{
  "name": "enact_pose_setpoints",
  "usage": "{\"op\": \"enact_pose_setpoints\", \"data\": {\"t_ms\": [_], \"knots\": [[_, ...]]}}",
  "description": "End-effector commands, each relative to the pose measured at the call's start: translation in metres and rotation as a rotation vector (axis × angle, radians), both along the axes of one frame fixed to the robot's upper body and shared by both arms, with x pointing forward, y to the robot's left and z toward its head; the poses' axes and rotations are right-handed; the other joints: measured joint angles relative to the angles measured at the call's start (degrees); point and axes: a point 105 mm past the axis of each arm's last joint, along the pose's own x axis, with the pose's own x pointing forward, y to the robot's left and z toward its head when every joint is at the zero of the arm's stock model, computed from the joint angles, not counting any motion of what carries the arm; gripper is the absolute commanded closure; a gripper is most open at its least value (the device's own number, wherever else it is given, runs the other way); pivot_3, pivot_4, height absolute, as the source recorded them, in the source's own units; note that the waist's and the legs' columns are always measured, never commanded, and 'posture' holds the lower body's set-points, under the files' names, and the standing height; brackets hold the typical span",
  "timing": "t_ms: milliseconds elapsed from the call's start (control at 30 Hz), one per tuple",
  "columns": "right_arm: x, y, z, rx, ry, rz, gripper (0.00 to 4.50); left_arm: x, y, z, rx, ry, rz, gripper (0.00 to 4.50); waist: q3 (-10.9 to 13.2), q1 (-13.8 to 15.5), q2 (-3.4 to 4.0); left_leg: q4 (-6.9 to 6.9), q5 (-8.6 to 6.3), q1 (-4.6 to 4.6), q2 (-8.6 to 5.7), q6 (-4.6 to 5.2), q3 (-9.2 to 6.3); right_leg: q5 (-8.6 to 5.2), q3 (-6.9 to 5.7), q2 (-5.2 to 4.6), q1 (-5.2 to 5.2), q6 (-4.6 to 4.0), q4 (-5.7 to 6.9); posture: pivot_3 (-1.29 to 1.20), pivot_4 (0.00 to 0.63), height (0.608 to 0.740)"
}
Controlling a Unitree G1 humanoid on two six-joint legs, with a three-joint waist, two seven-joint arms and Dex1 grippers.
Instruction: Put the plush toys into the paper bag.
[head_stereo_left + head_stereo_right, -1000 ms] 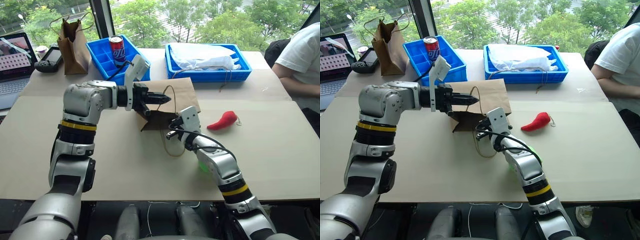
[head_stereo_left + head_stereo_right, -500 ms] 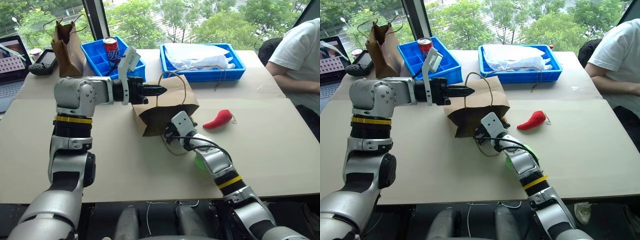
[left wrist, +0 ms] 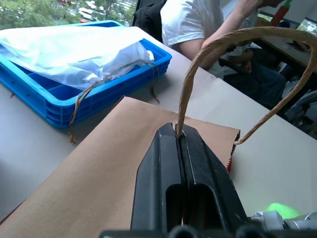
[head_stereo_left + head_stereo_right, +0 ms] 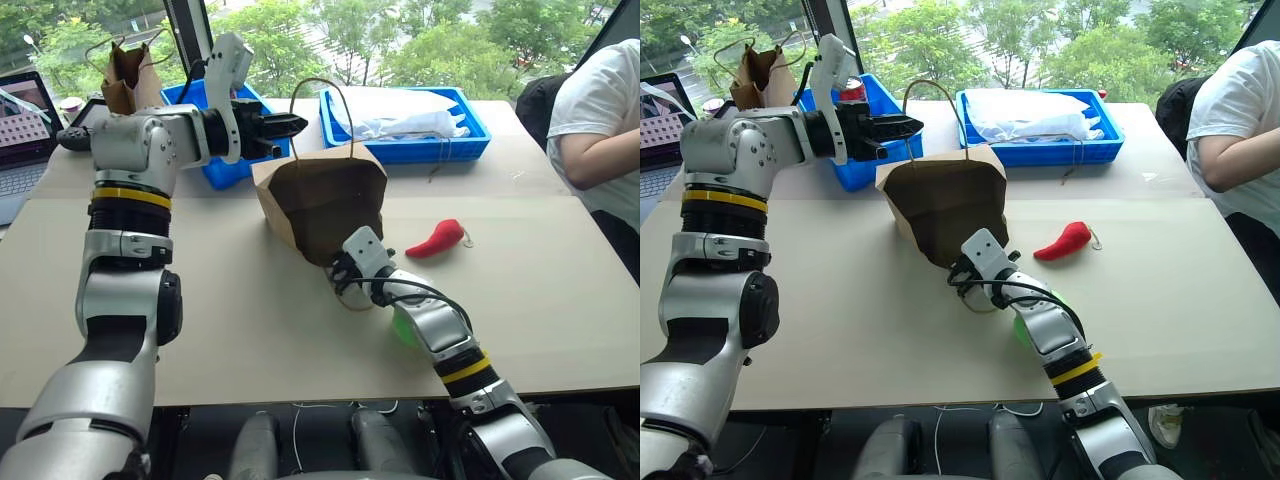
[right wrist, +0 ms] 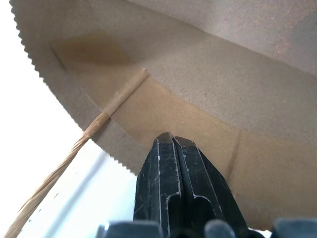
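I have the bag hoisted by one handle: my left tool is clamped on the twisted paper, lifting that side so the mouth gapes toward me. My right tool sits low at the mouth's near rim, its fingers pressed together against the paper. I judge it is pinning or pinching that lower edge so the opening stays spread while the left pulls up; whether paper is truly caught between its fingers I can't make out. The bag's other handle lies looped on the worktop just beside the right tool.

The red toy lies on the worktop to the right of the right tool, near but apart from the bag, untouched. The green toy sits tucked behind my right forearm, closer to me than the tool; just a bright sliver shows, so its face and pose are hidden.

Neither toy is in the bag yet, as far as I can judge, though the dark interior hides its bottom. Both tools are busy with the bag.
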Motion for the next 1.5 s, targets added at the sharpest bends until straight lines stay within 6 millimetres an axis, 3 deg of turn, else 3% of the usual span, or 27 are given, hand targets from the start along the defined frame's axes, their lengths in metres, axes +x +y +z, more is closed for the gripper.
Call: {"op": "enact_pose_setpoints", "data": {"t_ms": [33, 200, 367, 500, 633, 867, 900, 1000, 1300, 1333, 1500], "knots": [[-0.009, -0.005, -0.031, -0.050, 0.119, -0.009, 4.47, -0.003, -0.007, 0.043, -0.058, -0.147, 0.003, 4.50, 0.0, 0.0, 0.00, 0.00, 0.00, -0.01, 0.00, 0.00, 0.00, 0.00, 0.00, 0.00, 0.00, 0.00, -0.01, 0.00, 0.150, 0.715], [-0.009, -0.010, -0.030, -0.053, 0.117, -0.020, 4.47, -0.011, -0.021, 0.038, -0.063, -0.120, -0.068, 4.50, 0.0, 0.0, 0.00, -0.01, 0.00, -0.02, -0.01, 0.00, 0.00, 0.00, 0.00, 0.00, -0.03, 0.00, 0.00, 0.00, 0.150, 0.715], [-0.005, -0.018, -0.017, -0.034, 0.075, -0.047, 4.47, -0.011, -0.022, 0.026, -0.050, -0.097, -0.071, 4.50, 0.0, 0.0, 0.00, -0.01, 0.00, -0.01, -0.01, 0.00, 0.00, 0.00, 0.01, -0.01, -0.02, 0.00, 0.00, 0.00, 0.150, 0.715], [-0.002, -0.025, 0.013, 0.035, 0.012, -0.059, 4.47, -0.012, -0.026, 0.020, -0.053, -0.084, -0.087, 4.50, 0.0, 0.3, 0.00, 0.00, 0.00, -0.07, -0.02, 0.00, 0.00, 0.00, 0.00, -0.03, -0.03, 0.00, -0.01, 0.00, 0.150, 0.715], [-0.003, -0.024, 0.056, 0.110, -0.058, -0.026, 4.47, -0.016, -0.033, 0.014, -0.057, -0.062, -0.129, 4.50, 0.0, 0.4, -0.01, 0.00, 0.00, -0.14, -0.07, 0.00, -0.02, 0.00, 0.00, -0.08, -0.06, 0.00, -0.06, 0.00, 0.150, 0.715], [-0.023, -0.029, 0.100, 0.221, -0.026, -0.004, 4.47, -0.021, -0.039, 0.004, -0.058, -0.045, -0.171, 4.50, 0.0, 0.1, -0.01, -0.08, 0.00, -0.15, -0.06, 0.00, -0.08, 0.00, -0.01, -0.05, -0.12, 0.00, 0.01, 0.00, 0.150, 0.715], [-0.027, -0.033, 0.106, 0.226, -0.021, -0.001, 4.03, -0.022, -0.040, 0.003, -0.058, -0.042, -0.175, 4.50, 0.0, 0.1, 0.00, -0.09, 0.00, -0.15, -0.06, 0.00, -0.08, 0.00, -0.01, -0.05, -0.12, 0.00, 0.02, 0.00, 0.150, 0.715], [-0.043, -0.050, 0.118, 0.193, 0.009, 0.010, 3.35, -0.023, -0.042, -0.001, -0.055, -0.039, -0.187, 4.50, 0.0, 0.4, 0.02, -0.08, 0.00, -0.18, -0.09, 0.00, -0.09, 0.00, -0.01, -0.07, -0.11, 0.00, 0.02, 0.00, 0.150, 0.715], [-0.101, -0.110, 0.118, 0.071, 0.200, -0.008, 0.29, -0.028, -0.048, -0.011, -0.031, -0.029, -0.236, 4.50, 0.0, 1.5, 0.04, -0.08, 0.00, -0.30, -0.26, 0.03, -0.28, -0.01, -0.08, -0.16, -0.06, 0.01, -0.33, 0.00, 0.150, 0.715], [-0.108, -0.115, 0.115, 0.065, 0.232, -0.011, 0.10, -0.029, -0.049, -0.012, -0.025, -0.027, -0.243, 4.50, 0.0, 1.6, 0.04, -0.08, 0.00, -0.30, -0.30, 0.03, -0.32, -0.01, -0.05, -0.15, -0.06, 0.01, -0.33, 0.00, 0.150, 0.715], [-0.130, -0.122, 0.068, -0.037, 0.402, -0.027, 0.10, -0.033, -0.048, -0.014, -0.003, -0.026, -0.272, 4.50, 0.1, 1.7, 0.03, -0.08, 0.00, -0.31, -0.38, 0.03, -0.52, -0.02, -0.06, -0.15, 0.01, 0.04, -0.34, 0.00, 0.150, 0.715]]}}
